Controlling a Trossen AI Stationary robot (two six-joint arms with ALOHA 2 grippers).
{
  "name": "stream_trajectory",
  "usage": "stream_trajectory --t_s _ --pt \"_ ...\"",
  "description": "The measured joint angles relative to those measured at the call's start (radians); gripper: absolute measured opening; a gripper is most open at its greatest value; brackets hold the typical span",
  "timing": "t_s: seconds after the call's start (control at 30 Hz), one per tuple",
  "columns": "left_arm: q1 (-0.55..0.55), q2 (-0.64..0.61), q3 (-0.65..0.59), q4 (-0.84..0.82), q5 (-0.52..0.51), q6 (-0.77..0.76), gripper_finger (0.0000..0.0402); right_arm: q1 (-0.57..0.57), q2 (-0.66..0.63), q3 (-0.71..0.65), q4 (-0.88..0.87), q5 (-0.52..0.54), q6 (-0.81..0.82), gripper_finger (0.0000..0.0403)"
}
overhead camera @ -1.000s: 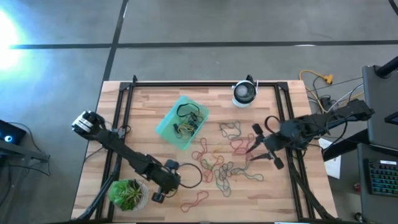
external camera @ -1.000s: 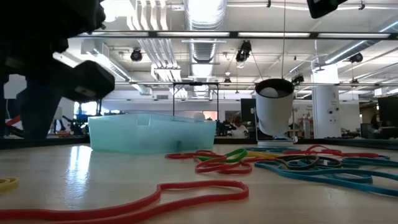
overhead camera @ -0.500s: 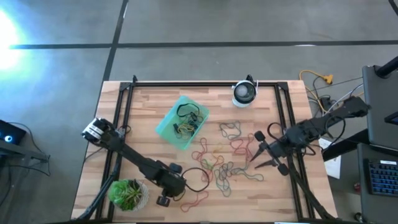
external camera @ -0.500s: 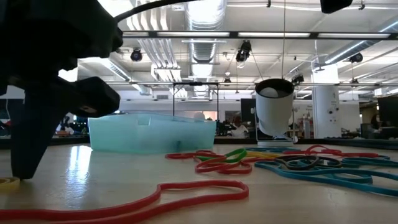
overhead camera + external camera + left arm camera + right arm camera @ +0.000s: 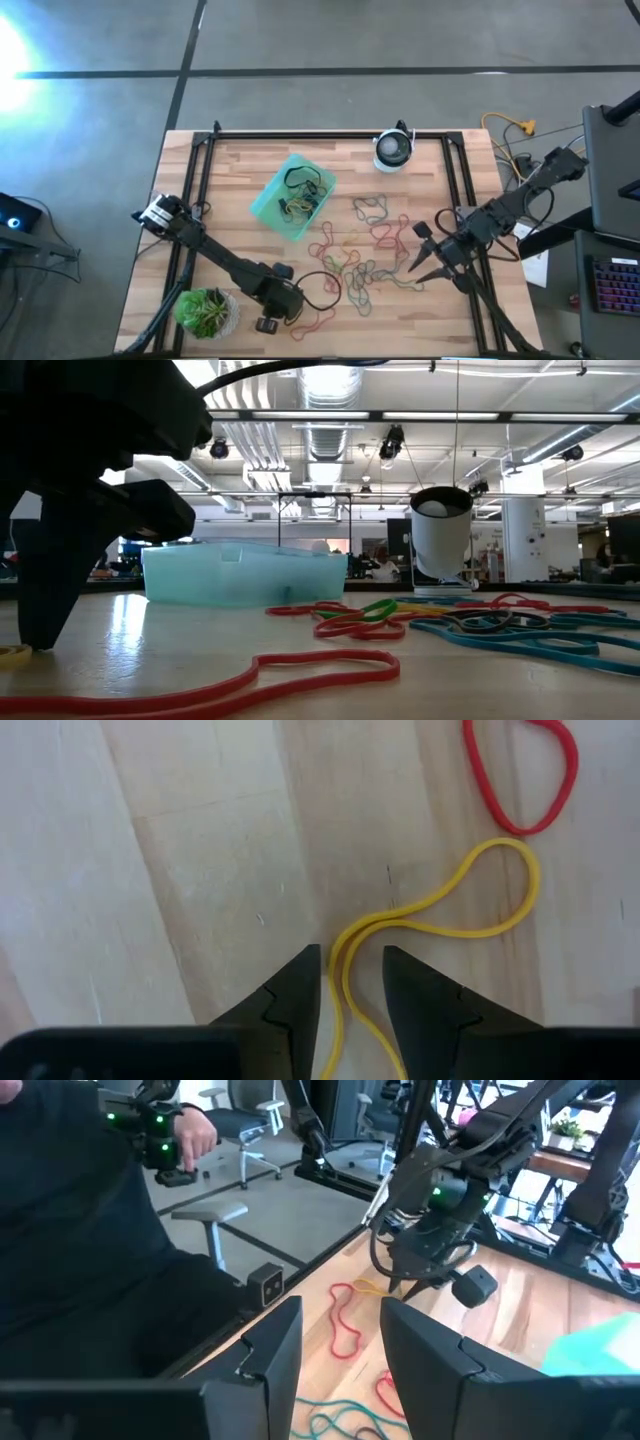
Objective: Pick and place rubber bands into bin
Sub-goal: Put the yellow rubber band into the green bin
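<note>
While the left gripper (image 5: 345,982) sits low on the pale wooden tabletop (image 5: 235,180) at lower centre-left of the high view, its two dark fingers (image 5: 295,995) stand slightly apart, straddling a strand of a thin yellow rubber band (image 5: 440,920). They are not clamped on it. A thin red rubber loop (image 5: 520,775) lies just beyond the yellow one, upper right of the left wrist view. In the low view the left gripper's dark bulk fills the upper left, with a fingertip (image 5: 40,610) down on the table beside the yellow band at the far left edge. A long red rubber band (image 5: 250,680) runs across the low view's foreground.

A leafy green potted plant (image 5: 205,312) stands lower left of the high view, near the left arm.

The main scatter of red, green, yellow and grey rubber bands (image 5: 355,255) is mid-table, centre of the high view. The right gripper (image 5: 425,255) is at the scatter's right edge, centre-right, fingers apart with nothing between them. It appears raised off the table.

Farther up, the translucent teal rectangular plastic bin (image 5: 292,195) sits tilted at upper centre-left, with a few bands already inside. In the low view it is at mid-left (image 5: 245,572). A round white-and-black device (image 5: 393,150) is at the table's top edge, upper centre-right.
</note>
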Motion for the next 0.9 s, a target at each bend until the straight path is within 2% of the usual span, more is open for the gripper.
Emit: stream_trajectory --t_s 0.2,0.37,0.47,0.9 --pt "0.000 0.038 0.004 -0.011 -0.013 -0.001 0.0063 0.046 0.000 -0.003 0.000 0.065 0.000 0.0132" --pt "0.000 0.047 -0.002 -0.014 -0.023 0.000 0.0016 0.065 0.000 -0.018 0.000 0.091 0.002 0.0132" --pt "-0.002 0.047 -0.003 -0.014 -0.052 0.007 0.0003 0.067 0.000 -0.028 0.000 0.096 0.009 0.0132" --pt "-0.004 0.025 0.001 -0.056 -0.414 0.026 0.0003 0.069 0.002 -0.045 0.001 0.118 0.011 0.0132"
